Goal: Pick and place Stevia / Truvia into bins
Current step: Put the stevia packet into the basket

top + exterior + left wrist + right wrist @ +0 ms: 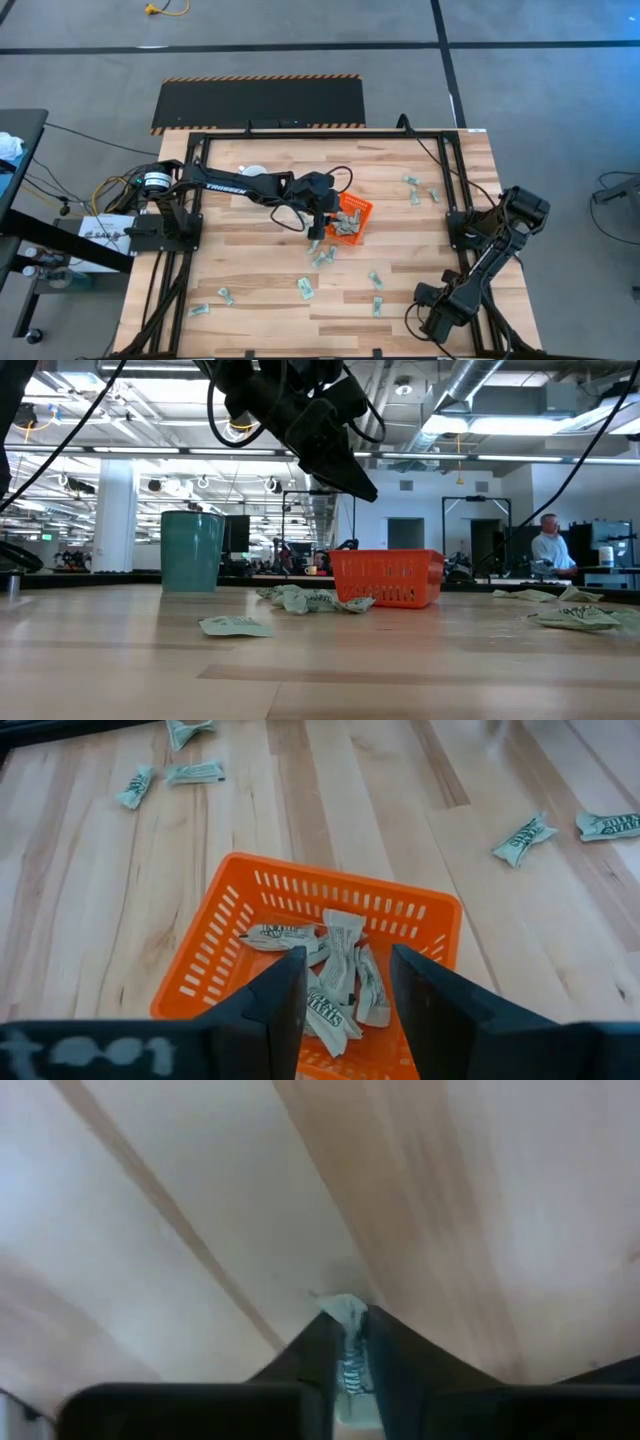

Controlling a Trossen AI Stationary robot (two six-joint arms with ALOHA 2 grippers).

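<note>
The orange bin point(353, 216) stands mid-table with several Stevia sachets point(335, 970) lying in it. My left gripper point(348, 995) hovers open just left of and above the bin, its fingers empty; in the low view the left gripper point(362, 488) points down toward the bin point(386, 578). More sachets point(305, 288) lie flat on the wood around the bin. My right gripper point(431, 322) is low over the table's near right corner, shut on one sachet point(349, 1312). My right gripper pinches one sachet between its two fingers; a pale end of the sachet point(345, 1306) sticks out past the fingertips point(322, 1338). The fingers point steeply down, close over the wood. Whether the sachet is lifted clear, I cannot tell.
A mug point(192, 550) stands on the far left part of the table. Loose sachets lie at the far right point(411, 182), near left point(225, 296) and near middle point(377, 305). A black frame rail point(460, 180) runs around the table's edges.
</note>
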